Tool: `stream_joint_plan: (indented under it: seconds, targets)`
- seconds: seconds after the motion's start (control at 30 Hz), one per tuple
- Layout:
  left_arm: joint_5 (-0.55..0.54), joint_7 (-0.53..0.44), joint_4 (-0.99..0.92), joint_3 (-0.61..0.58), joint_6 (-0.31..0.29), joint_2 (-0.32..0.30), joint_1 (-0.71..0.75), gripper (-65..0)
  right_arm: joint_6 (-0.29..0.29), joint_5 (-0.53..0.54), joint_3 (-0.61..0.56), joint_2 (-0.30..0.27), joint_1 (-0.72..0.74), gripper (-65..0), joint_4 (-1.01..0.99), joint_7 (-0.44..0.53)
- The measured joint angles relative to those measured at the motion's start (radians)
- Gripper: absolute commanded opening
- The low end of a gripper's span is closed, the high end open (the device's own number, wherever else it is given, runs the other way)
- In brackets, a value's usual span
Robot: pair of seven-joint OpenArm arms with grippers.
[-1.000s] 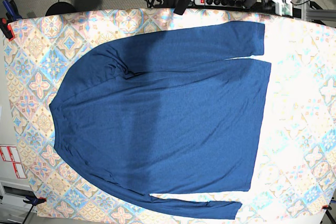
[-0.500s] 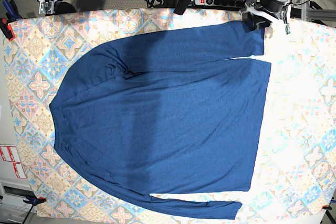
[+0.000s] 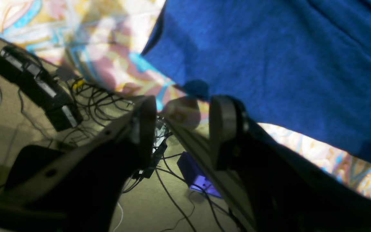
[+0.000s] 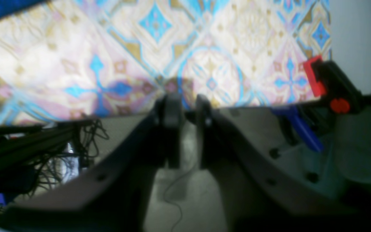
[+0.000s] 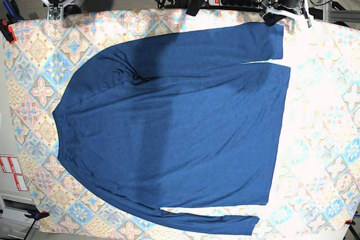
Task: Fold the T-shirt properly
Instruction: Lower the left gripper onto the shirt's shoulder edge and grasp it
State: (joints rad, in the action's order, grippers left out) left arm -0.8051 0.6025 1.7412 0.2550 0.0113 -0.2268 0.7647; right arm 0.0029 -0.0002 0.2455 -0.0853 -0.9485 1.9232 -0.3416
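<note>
The T-shirt (image 5: 174,127) lies spread flat over the middle of the patterned surface (image 5: 320,139), one sleeve along the far edge, the other along the near edge. The base view shows both arms at the far corners; both it and the wrist views reveal their fingers. The left end effector (image 3: 182,112) hovers with jaws apart just off the cuff corner (image 3: 159,42), holding nothing. The right end effector (image 4: 183,106) has its jaws nearly together, empty, over the surface's edge beside a red clamp (image 4: 314,75).
</note>
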Motion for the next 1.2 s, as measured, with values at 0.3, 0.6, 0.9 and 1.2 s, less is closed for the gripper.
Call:
stream_joint_plan:
  seconds: [0.3,0.6,0.9,1.2]
  targets:
    - [0.0,-0.001,-0.019,0.003,0.0,0.0,-0.045,-38.3,0.0,0.0,-0.001,0.002,0.017,-56.4,0.0,-0.007]
    - [-0.016,-0.024,-0.109,0.009,-0.024,-0.001,-0.054,-38.3,0.0,0.0,-0.001,0.001,0.018,-56.4,0.0,-0.005]
    - [-0.014,-0.026,-0.092,0.01,0.0,0.016,-0.07,-59.0,-0.001,0.0,-0.001,0.001,0.019,-56.4,0.0,-0.003]
    - [-0.014,-0.001,0.018,0.005,-0.002,0.024,-0.02,-65.0,0.0,0.0,-0.001,0.001,0.053,-56.4,0.006,-0.011]
